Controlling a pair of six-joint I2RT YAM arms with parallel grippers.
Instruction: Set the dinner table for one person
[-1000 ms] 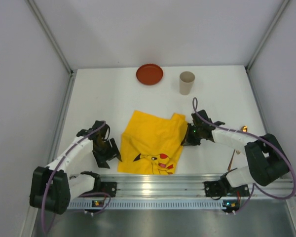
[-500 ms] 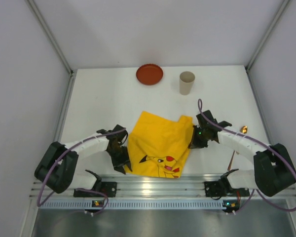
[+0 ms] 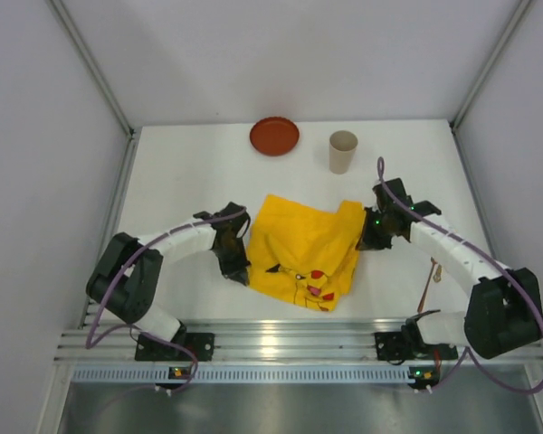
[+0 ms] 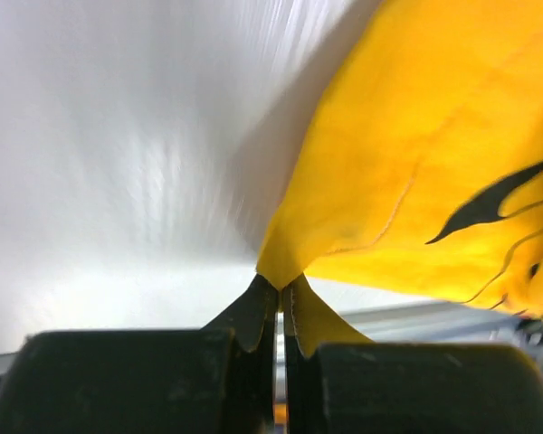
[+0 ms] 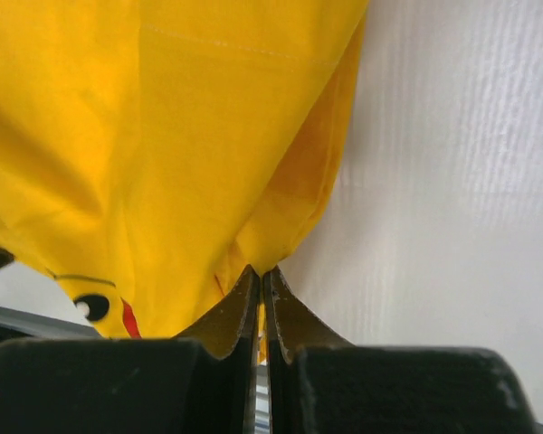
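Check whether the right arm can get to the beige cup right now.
Probably, for reach: only bare table lies between the right gripper and the cup. But it is shut on a corner of the yellow cloth, so it must release first.

the cloth (image 3: 306,258) lies on the near middle of the dinner table (image 3: 190,181), between the left gripper (image 4: 278,287) at its left corner and the right gripper (image 5: 260,273) at its right corner. behind it, by the far edge, sits the plate (image 3: 274,136), with the cup (image 3: 343,151) just to its right, apart.
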